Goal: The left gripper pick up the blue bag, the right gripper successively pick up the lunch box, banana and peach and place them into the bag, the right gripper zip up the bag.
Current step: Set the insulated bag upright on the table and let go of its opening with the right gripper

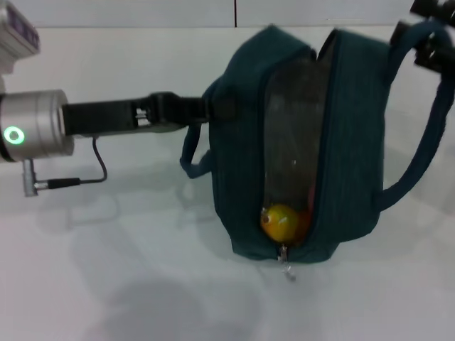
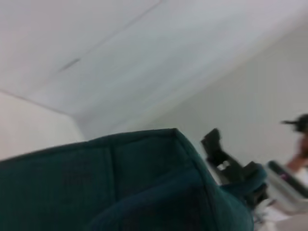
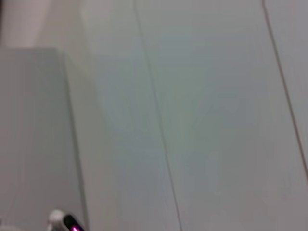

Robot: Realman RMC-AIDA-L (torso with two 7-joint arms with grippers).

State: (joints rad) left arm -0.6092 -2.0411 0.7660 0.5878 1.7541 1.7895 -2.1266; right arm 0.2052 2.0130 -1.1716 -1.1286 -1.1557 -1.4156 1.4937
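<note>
With the left gripper (image 1: 206, 108) clamped on the blue bag (image 1: 298, 142), fruit inside, zipping remains; the right gripper is open.

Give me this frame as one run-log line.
left hand: holding blue bag upright on table | right hand: at bag's top right corner | zip: open | inside: yellow fruit at opening's bottom

Blue bag (image 2: 120, 187) filling the foreground, right gripper (image 2: 226, 161) at its strap beyond
</note>
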